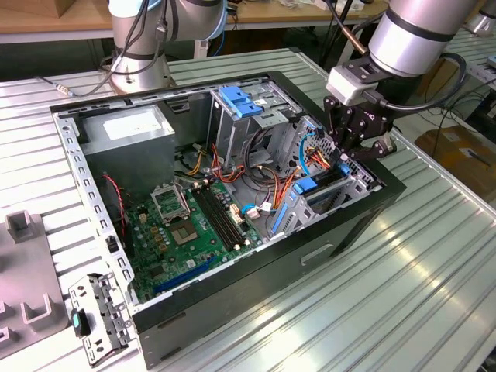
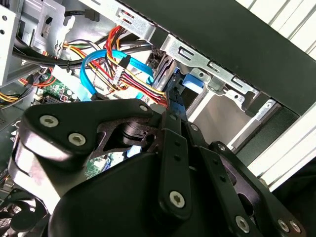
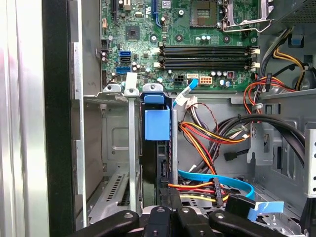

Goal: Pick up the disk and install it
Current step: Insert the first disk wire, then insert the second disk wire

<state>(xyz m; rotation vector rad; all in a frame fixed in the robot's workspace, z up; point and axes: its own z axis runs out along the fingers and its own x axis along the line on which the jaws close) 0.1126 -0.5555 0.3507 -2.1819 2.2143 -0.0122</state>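
Observation:
The disk (image 3: 157, 159) stands on edge in a metal bay slot (image 3: 129, 163) at the front corner of the open computer case (image 1: 232, 306). It is dark with a bright blue carrier tab (image 3: 157, 125). In the exterior view the disk (image 1: 322, 184) sits low in the bay on the view's right. My gripper (image 1: 350, 155) is directly over it. Both wrist views show the black fingers (image 2: 173, 148) close together, pinched on the disk's near edge, with the gripper (image 3: 170, 197) in line with the slot. A blue part of the carrier (image 2: 191, 81) shows just past the fingertips.
A tall grey cage with a blue handle (image 1: 236, 101) stands in the middle of the case. Orange, red and black wires and a light-blue cable (image 2: 94, 74) crowd the space beside the bay. The motherboard (image 1: 194, 225) lies on the case floor. A metal bracket (image 1: 97, 314) lies on the table.

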